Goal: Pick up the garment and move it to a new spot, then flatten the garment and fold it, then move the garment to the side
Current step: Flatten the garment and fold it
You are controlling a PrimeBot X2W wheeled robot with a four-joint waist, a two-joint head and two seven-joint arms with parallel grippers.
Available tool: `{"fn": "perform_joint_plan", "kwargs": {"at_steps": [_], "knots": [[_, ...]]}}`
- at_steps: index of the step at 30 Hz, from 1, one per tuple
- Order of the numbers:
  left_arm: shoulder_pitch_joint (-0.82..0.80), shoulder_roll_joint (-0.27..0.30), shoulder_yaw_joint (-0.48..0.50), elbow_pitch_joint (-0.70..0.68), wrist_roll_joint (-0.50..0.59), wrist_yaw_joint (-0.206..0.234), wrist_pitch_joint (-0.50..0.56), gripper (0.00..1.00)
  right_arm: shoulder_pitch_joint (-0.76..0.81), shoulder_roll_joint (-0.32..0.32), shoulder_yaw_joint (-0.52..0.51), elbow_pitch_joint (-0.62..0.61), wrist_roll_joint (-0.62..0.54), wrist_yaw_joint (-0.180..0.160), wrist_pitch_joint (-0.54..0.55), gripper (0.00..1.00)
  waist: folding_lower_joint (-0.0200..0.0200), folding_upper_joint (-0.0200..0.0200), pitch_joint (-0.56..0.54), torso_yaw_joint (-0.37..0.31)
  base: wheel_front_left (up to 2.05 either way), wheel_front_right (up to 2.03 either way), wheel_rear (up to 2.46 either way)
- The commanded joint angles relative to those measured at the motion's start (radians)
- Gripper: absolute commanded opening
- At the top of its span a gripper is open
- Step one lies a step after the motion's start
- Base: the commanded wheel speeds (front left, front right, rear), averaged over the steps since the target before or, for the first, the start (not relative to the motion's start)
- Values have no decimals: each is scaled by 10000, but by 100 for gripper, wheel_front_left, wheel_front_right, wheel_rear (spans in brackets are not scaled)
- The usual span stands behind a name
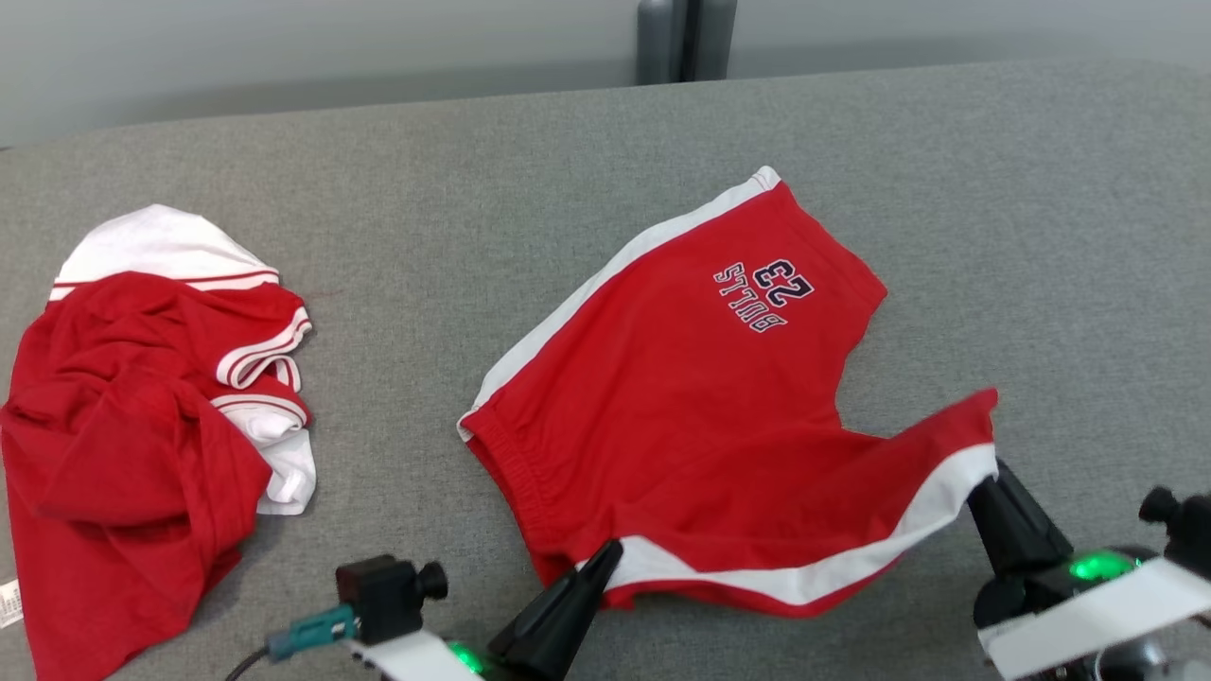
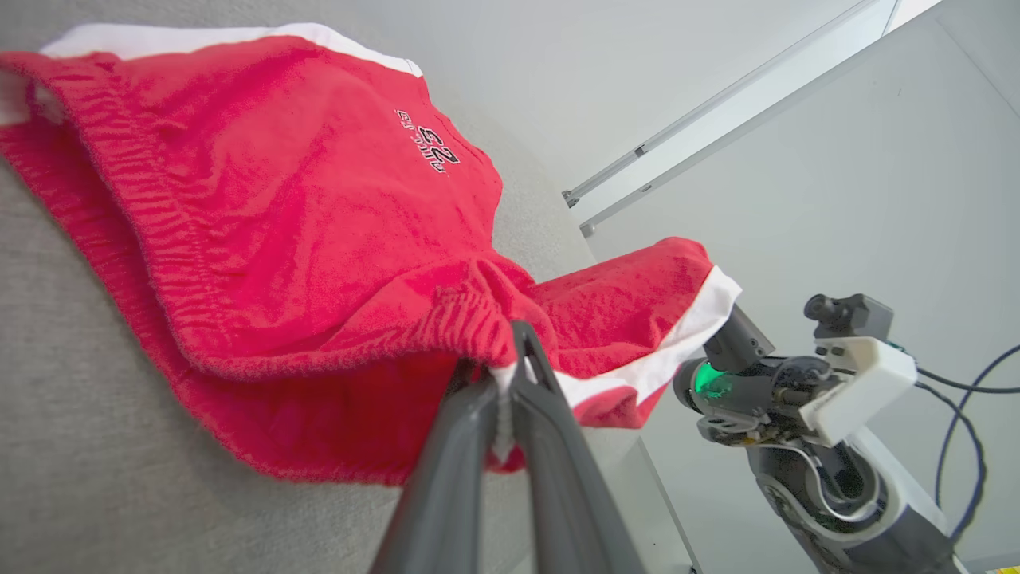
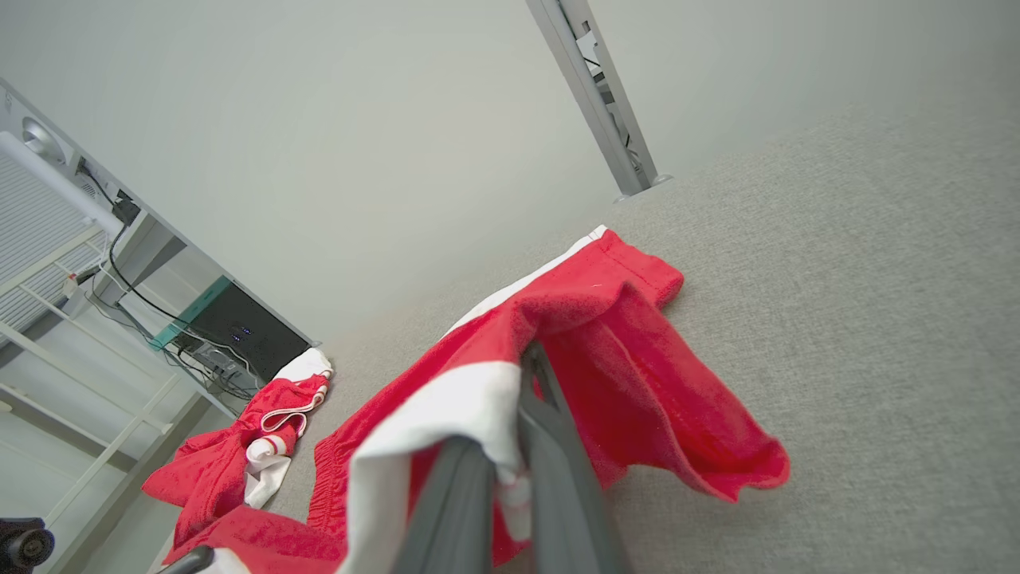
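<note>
1. You have the grey cloth-covered tabletop (image 1: 473, 189) running across the head view, with both garments on it.
2. The red shorts (image 1: 691, 407), which have white side stripes, lie right of the middle. The waistband is turned toward the robot's left and the legs toward its right. The far part rests flat on the tabletop, and the near edge is raised.
3. A second red-and-white garment (image 1: 123, 416) lies crumpled at the left edge, well apart from the shorts.
4. Your right pincer (image 1: 993, 482) is clenched on the white-striped hem corner of the near leg and holds it off the surface.
5. Your left pincer (image 1: 608, 553) is clenched on the near end of the waistband, with cloth pinched between its fingers.
6. The dark "BULLS 23" print (image 1: 764, 295) sits on the far leg and reads upside down in the head view.
</note>
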Motion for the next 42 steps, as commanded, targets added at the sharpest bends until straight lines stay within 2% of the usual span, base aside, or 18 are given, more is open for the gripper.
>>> {"fn": "perform_joint_plan", "kwargs": {"at_steps": [1, 3, 5, 10, 13, 23, 33, 36, 37, 38, 39, 40, 41, 42], "knots": [[-454, -201, 90, -51, -147, 40, 124, 0, -607, 15, -49, 238, -116, 5, 157, 0, -1, 0, 306, 134, 0, 0, 0], [-1296, -456, 226, 213, -61, 267, 394, 0, -1971, 19, 81, 924, -452, 5, 361, 0, -1, 0, 714, 288, 0, 0, 0], [-1494, -608, 304, 355, -80, 401, 418, 0, -2404, 15, 183, 1210, -497, 5, 407, 0, -1, 0, 832, 332, 0, 0, 0], [-2494, -1188, 977, 1188, -122, 1106, 160, 0, -4509, 59, 398, 2978, -703, 5, 402, 0, -1, 0, 1247, 616, 0, 0, 0], [-2963, -1463, 1222, 1721, -90, 1341, -2, 0, -5561, -44, 522, 4061, -906, 5, 303, 0, -1, 0, 1434, 927, 0, 0, 0], [-4650, -2443, 964, 4048, 63, 1121, 122, 0, -8015, -365, 1568, 6857, -1278, 4, 87, 0, -1, 0, 1596, 1673, 0, 0, 0], [-5430, -2904, 767, 5840, -41, 1189, -115, 0, -9160, -152, 2451, 8928, -1546, 4, -11, 0, -1, 0, 1536, 1589, 0, 0, 0], [-5626, -2940, 746, 6240, 95, 1393, -326, 0, -9447, -3, 2747, 9437, -1685, 4, -78, 0, -1, 0, 1573, 1479, 0, 0, 0], [-5696, -2946, 731, 6356, 194, 1467, -432, 18, -9554, 68, 2903, 9561, -1772, 4, -126, 0, -1, 0, 1599, 1442, 0, 0, 0], [-5735, -2953, 709, 6470, 234, 1513, -510, 41, -9640, 136, 3039, 9672, -1813, 4, -178, 0, -1, 0, 1616, 1416, 0, 0, 0], [-5743, -2963, 685, 6559, 266, 1534, -562, 87, -9715, 181, 3115, 9827, -1819, 4, -252, 13, -1, 0, 1629, 1393, 0, 0, 0], [-5770, -2974, 620, 6641, 319, 1572, -571, 100, -9808, 186, 3197, 9997, -1905, 4, -295, 77, -1, 0, 1639, 1375, 0, 0, 0], [-5802, -2981, 571, 6714, 330, 1586, -594, 100, -9905, 208, 3276, 10140, -1974, 4, -403, 100, -1, 0, 1643, 1360, 0, 0, 0], [-5834, -2986, 529, 6773, 399, 1622, -632, 100, -9986, 232, 3388, 10273, -2088, 4, -503, 100, -1, 0, 1639, 1343, 0, 0, 0]]}}
